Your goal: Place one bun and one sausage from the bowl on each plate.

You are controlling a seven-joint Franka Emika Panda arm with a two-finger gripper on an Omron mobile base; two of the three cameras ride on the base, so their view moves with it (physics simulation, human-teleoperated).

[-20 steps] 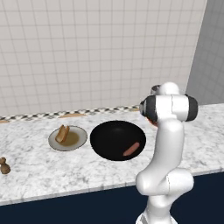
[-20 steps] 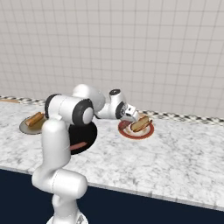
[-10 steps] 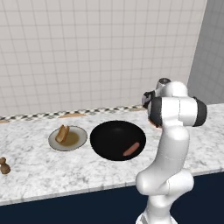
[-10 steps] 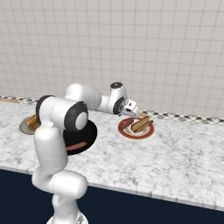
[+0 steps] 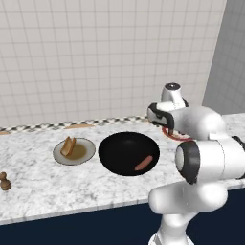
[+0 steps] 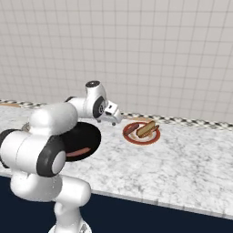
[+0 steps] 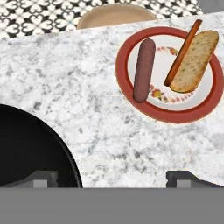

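The white plate with a red rim [image 7: 119, 70] holds a brown sausage [image 7: 144, 70] and a split bun [image 7: 194, 61]; in the right base view the same plate [image 6: 141, 142] lies right of my hand. My gripper [image 7: 113, 178] is open and holds nothing. It hovers over bare counter between this plate and the black bowl [image 7: 26, 144], and it also appears as the gripper [image 6: 117, 119] in the right base view. One sausage [image 5: 143, 162] lies in the bowl [image 5: 119, 146]. Left of the bowl, the beige plate [image 5: 85, 154] carries a bun [image 5: 68, 146].
A tan round board [image 7: 116, 15] lies by the patterned strip at the tiled wall. A small brown shaker [image 5: 5, 181] stands at the counter's far left. My white arm [image 5: 201, 143] rises at the counter's front edge.
The gripper has opened and left the sausage on the red-rimmed plate. The hand has then drawn back from that plate toward the bowl.
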